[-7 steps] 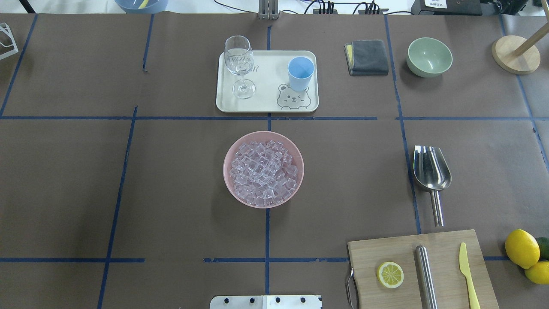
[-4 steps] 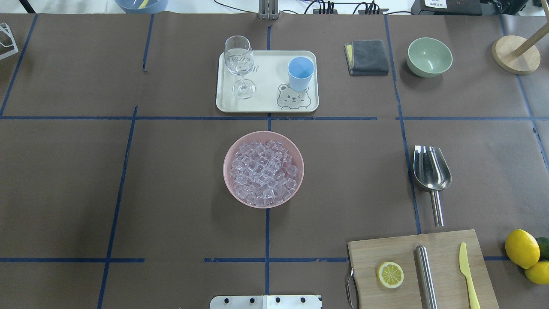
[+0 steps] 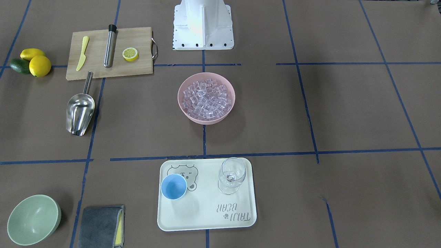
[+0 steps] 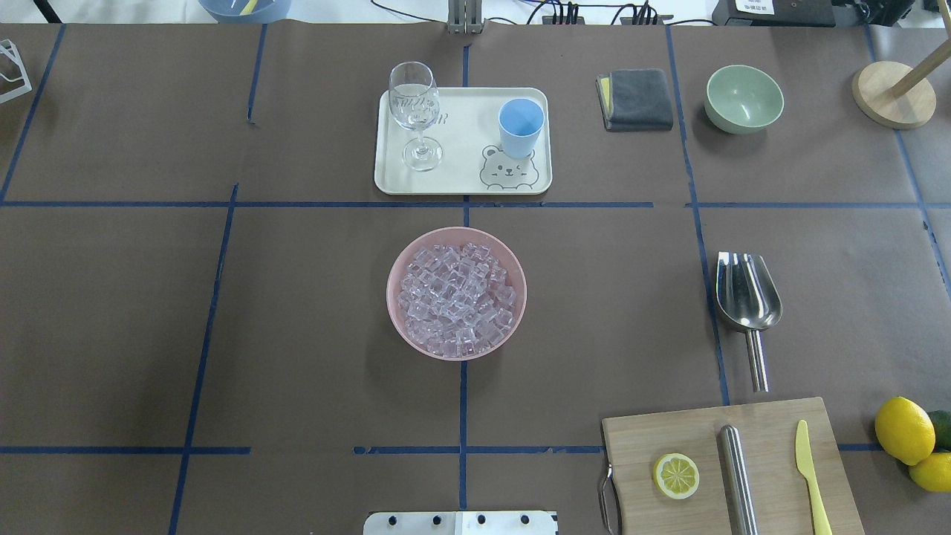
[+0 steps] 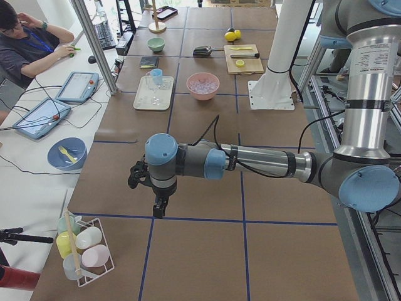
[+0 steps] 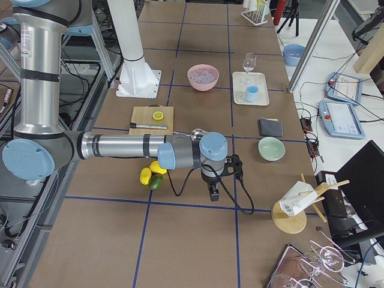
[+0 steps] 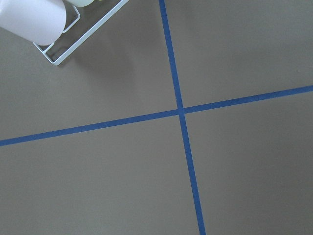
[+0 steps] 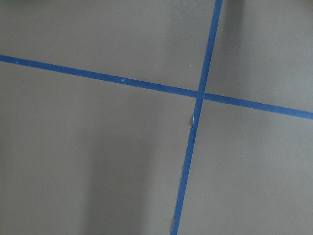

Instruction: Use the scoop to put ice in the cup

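- So, the step in hand, as I judge it, is fetching the shiny stainless-steel scoop with the short rod handle point(image 4: 747, 293). It lies flat on the table point(image 4: 297, 334), well to the robot's right of the pink plastic bowl point(image 4: 389, 290), handle toward the robot.
- The small clear glassy ice cubes point(image 4: 456, 297) fill that bowl. The small light-blue plastic cup point(image 4: 520, 126) stands upright beyond the bowl, on a cream rectangular tray point(image 4: 464, 134).
- The right arm suits the job best: pinch the rod from above and keep the trough facing up.
- The overhead and front-facing views show no arm.
- Only the side views show the left end effector point(image 5: 160, 212) and the right end effector point(image 6: 214, 195), both far from the bowl. I cannot tell whether their fingers are spread or pressed together.
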`<state>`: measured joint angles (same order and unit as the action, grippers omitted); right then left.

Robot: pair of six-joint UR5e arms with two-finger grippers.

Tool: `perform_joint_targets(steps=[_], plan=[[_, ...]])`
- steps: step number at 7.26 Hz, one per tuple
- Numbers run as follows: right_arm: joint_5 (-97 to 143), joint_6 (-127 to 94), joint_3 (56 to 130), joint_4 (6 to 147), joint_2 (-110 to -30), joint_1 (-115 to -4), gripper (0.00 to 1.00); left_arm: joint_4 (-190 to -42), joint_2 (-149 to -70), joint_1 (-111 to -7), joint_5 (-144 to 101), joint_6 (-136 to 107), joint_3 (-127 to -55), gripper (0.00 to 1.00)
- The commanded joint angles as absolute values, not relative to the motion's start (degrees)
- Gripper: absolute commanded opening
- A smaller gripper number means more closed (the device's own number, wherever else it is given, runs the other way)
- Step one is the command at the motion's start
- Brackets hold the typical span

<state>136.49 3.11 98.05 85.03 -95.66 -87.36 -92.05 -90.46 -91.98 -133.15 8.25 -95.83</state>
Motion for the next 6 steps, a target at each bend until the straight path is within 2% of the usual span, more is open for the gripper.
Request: perform_joint_targets(steps=[1, 3, 6], plan=[[136.93, 2.90, 98.43, 85.17, -95.62, -87.36, 1.00, -102.25, -90.88, -91.85, -133.16, 8.09, -94.67, 1.00], [136.85, 2.90, 98.79, 85.17, -96.07, -87.36, 1.00, -114.39, -90.88, -90.35, -133.24, 7.91, -92.29, 1.00], [136.85, 3.08, 98.18, 85.17, -95.19, -87.28, 1.00, -116.19, -92.89, -87.38, -133.33, 8.00, -92.29, 1.00]])
